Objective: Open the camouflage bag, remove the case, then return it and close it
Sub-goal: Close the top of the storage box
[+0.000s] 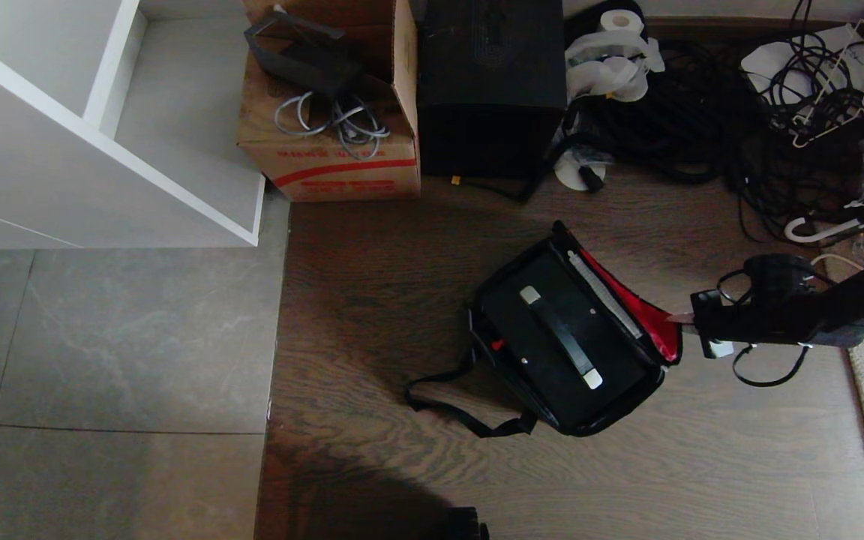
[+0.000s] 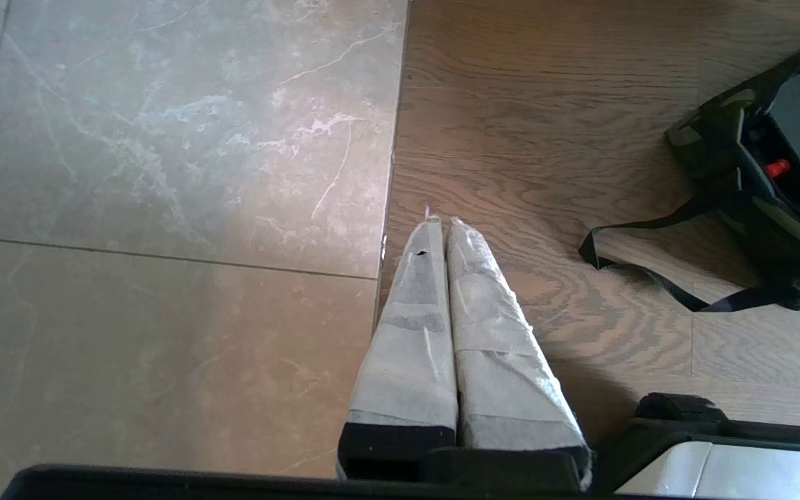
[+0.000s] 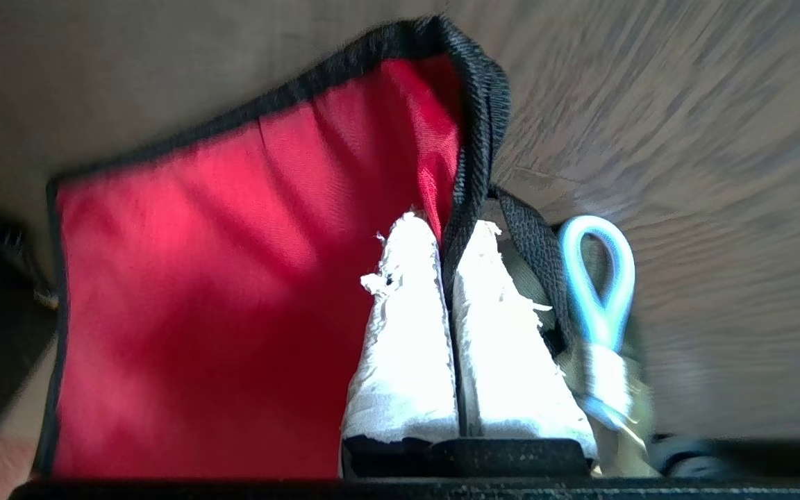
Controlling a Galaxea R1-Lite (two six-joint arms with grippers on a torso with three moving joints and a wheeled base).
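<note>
Bag: the camouflage bag (image 1: 552,397) lies on the wood floor, lid (image 1: 646,315) folded out toward 3 o'clock.
Case: the case (image 1: 563,330) lies inside it.
Right claw (image 3: 452,236): pinched tight on the lid's edge.
Left claw (image 2: 442,226): closed, empty, parked.
Progress: opened; whether removal is done or pending, cannot tell.

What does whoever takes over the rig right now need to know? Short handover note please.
Right gripper: shut on the edge of the lid of the camouflage bag, red lining showing.
Left gripper: shut, empty, parked over the floor away from the bag.
Bag sits open on the wood floor; the case lies inside, handle up.
Done: bag unzipped, lid folded back. Cannot tell whether the case has been out yet.
Left: if it has, fold the lid over and zip shut; if not, lift the case out first.
</note>
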